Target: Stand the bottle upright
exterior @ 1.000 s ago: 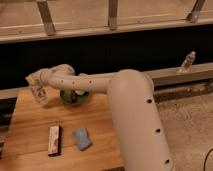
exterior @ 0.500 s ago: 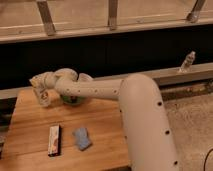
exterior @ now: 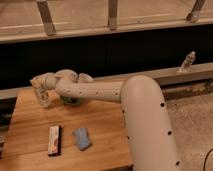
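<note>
My gripper [exterior: 42, 89] is at the far left of the wooden table [exterior: 30, 125], at the end of the white arm that reaches across from the right. A small cream-white shape with a pale label, the bottle [exterior: 45, 98], sits right at the gripper's tip. It looks close to upright, with its base near the table top. The gripper and the bottle blend together, so the hold on it is unclear.
A green object [exterior: 73, 101] is partly hidden behind the forearm. A blue sponge [exterior: 81, 138] and a flat wrapped bar [exterior: 53, 140] lie near the table's front edge. A slim clear bottle [exterior: 187, 61] stands on the ledge at the far right.
The gripper and bottle have hardly shifted at the table's left. The arm's elbow has swung a little to the right and lower.
</note>
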Motion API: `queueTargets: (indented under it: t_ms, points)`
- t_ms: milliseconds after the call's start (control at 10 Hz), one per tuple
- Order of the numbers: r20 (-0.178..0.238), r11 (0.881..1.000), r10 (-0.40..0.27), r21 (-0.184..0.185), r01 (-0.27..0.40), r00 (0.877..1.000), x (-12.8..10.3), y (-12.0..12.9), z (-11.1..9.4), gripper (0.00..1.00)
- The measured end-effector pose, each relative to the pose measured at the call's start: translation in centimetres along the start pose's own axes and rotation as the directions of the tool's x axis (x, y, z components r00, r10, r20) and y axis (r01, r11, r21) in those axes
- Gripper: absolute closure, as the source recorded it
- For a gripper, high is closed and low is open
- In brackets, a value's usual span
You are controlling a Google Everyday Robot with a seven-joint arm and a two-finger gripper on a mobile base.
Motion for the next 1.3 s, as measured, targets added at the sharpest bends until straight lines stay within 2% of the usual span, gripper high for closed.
queueTargets:
  t_ms: [400, 500, 1300]
  points:
    - [0.000, 1.000, 0.000, -0.001, 0.000, 1.000, 0.01, 0.10, 0.07, 0.25]
    - [0.000, 1.000, 0.000, -0.001, 0.000, 1.000, 0.00, 0.10, 0.06, 0.20]
    - [0.000, 1.000, 0.000, -0.001, 0.000, 1.000, 0.01, 0.05, 0.03, 0.20]
